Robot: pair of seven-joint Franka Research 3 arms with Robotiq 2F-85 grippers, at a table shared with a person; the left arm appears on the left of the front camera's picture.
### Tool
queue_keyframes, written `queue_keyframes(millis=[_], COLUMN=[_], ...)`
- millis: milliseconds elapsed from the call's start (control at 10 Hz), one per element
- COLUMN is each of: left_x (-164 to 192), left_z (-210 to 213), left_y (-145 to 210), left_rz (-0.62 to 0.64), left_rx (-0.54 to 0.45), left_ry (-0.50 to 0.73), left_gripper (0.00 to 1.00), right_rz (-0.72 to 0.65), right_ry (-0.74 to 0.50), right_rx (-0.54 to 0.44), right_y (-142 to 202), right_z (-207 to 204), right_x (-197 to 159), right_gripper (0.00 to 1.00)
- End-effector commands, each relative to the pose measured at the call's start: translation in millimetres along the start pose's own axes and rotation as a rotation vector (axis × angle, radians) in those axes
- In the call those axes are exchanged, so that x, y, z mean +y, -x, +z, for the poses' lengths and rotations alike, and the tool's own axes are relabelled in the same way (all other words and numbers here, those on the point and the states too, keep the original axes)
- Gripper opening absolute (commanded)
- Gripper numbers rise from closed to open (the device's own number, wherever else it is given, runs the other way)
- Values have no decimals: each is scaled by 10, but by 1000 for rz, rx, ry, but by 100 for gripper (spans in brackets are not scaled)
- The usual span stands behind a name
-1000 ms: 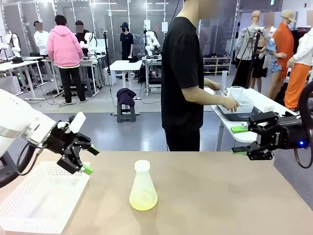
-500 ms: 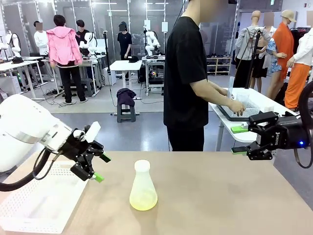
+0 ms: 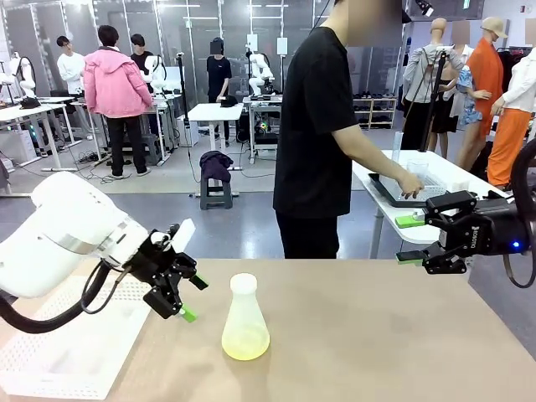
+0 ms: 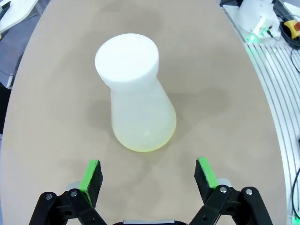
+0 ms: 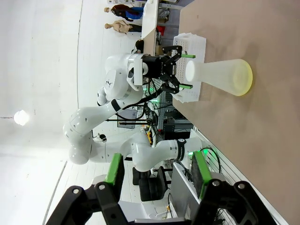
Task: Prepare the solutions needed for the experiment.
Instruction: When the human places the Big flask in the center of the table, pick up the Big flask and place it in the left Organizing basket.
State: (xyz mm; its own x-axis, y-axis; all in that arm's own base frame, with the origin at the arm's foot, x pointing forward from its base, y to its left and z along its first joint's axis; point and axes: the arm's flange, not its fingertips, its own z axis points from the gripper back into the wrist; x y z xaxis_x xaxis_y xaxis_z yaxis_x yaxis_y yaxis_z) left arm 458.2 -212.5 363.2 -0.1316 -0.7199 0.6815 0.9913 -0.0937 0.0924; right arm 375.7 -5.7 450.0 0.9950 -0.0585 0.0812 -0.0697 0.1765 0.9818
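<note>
— Where is the flask?
— The frosted flask [image 3: 245, 320] stands upright near the middle of the tan table [image 3: 377, 335], a little pale yellow liquid [image 3: 245, 342] in its base.

— And the arms?
— The left gripper [image 3: 189, 299] hovers just beside the flask, fingers spread wide, holding nothing. The right gripper [image 3: 408, 239] hangs well apart at the table's right edge, fingers also apart and empty.

— Anything else?
— A white basket [image 3: 59, 352] sits at the left.

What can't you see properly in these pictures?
- The flask's inside from above: in the left wrist view a white top covers its mouth.
- How deep the yellow liquid is: the frosted wall blurs it in the front view.
- What the person's hand touches in the tray on the far table: too small to tell.
- The white basket's near corner: cut off by the front view's bottom edge.
</note>
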Motion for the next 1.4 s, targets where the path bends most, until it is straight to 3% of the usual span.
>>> queue_keyframes(millis=[0,700,1300], left_x=[145,247,229], left_z=[-162,-611,-773], left_y=[-61,-86,147], left_rz=[34,75,70], left_rx=[-68,-279,-505], left_ry=[-35,70,122], left_gripper=[100,100,100], right_rz=[7,7,7], right_ry=[-5,-5,-5], right_rx=[4,4,4], right_y=[7,7,7], right_z=[4,4,4], right_x=[21,21,21], right_gripper=[74,74,74])
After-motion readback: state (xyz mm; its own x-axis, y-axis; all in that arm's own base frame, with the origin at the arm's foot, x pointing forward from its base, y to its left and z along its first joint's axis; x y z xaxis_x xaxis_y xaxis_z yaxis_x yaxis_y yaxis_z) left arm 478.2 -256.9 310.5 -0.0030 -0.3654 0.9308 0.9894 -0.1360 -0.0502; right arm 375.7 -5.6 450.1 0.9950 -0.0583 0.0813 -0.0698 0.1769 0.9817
